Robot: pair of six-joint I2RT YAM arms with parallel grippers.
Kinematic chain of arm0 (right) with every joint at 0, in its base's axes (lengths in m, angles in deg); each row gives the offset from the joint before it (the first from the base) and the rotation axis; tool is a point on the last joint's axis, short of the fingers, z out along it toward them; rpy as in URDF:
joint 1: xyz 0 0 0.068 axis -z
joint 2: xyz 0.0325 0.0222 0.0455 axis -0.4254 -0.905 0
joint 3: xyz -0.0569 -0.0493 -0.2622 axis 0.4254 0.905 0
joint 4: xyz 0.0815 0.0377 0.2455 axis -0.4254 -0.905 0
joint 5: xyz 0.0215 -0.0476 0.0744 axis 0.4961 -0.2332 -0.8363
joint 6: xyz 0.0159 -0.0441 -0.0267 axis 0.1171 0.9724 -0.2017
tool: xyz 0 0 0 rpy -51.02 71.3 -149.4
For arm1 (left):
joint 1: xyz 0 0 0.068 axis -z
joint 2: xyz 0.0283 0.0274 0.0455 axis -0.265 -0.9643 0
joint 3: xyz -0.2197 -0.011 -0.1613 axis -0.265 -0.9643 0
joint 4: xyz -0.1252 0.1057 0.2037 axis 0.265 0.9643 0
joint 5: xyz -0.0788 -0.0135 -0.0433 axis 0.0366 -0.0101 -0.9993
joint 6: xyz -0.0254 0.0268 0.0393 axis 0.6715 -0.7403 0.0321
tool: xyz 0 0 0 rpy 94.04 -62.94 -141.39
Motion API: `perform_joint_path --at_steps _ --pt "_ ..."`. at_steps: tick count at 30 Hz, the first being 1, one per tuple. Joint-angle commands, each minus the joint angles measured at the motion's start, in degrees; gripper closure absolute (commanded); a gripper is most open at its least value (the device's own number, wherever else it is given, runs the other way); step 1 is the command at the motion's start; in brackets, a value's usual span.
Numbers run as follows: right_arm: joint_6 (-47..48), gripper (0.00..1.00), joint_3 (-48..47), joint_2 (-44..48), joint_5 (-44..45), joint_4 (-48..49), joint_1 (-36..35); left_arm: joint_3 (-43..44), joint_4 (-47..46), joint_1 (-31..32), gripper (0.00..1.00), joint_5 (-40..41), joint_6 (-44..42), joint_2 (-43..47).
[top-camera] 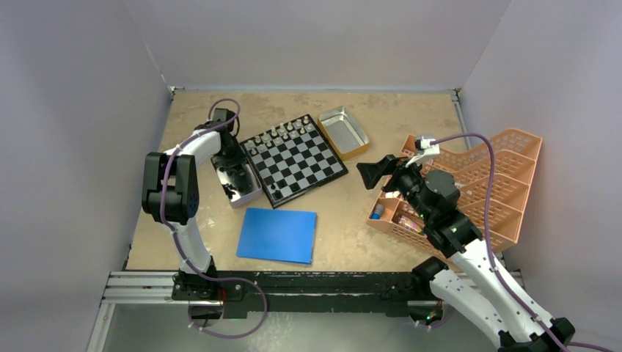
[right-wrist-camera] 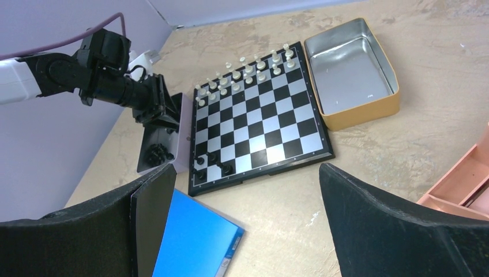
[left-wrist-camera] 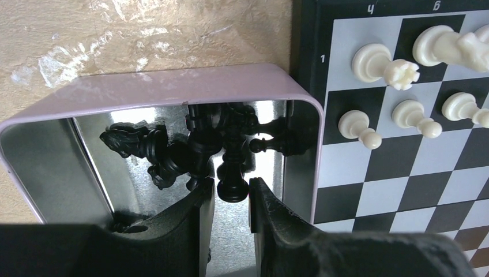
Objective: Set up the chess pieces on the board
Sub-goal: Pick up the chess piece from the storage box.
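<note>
The board lies mid-table with silvery-white chess pieces along its far edge and four black ones at its near left corner. Beside the board's left edge a metal tray holds a heap of black pieces. My left gripper reaches into that tray. Its jaws stand a narrow gap apart with the round base of one black piece between the fingertips. Whether they pinch it is unclear. My right gripper hangs wide open above the bare table, right of the board, holding nothing.
An empty gold-sided metal tray sits at the board's far right corner. A plain blue sheet lies in front of the board. An orange divided basket stands on the right, under the right arm. Walls close in the table's sides.
</note>
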Motion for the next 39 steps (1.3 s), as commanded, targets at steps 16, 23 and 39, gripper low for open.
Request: perform_joint_path --at_steps 16,23,39 --pt "0.30 0.03 -1.12 1.15 0.37 2.82 0.07 -1.33 2.13 -0.40 0.84 -0.82 -0.83 3.81" --pt "-0.89 0.04 -1.30 0.40 -1.72 3.40 0.10 -1.33 3.12 -0.40 0.87 -2.46 -1.77 9.68" --pt "-5.34 0.06 -3.96 -7.78 -9.47 10.64 0.09 -7.67 -3.06 -0.23 0.87 -29.21 -14.10 27.87"
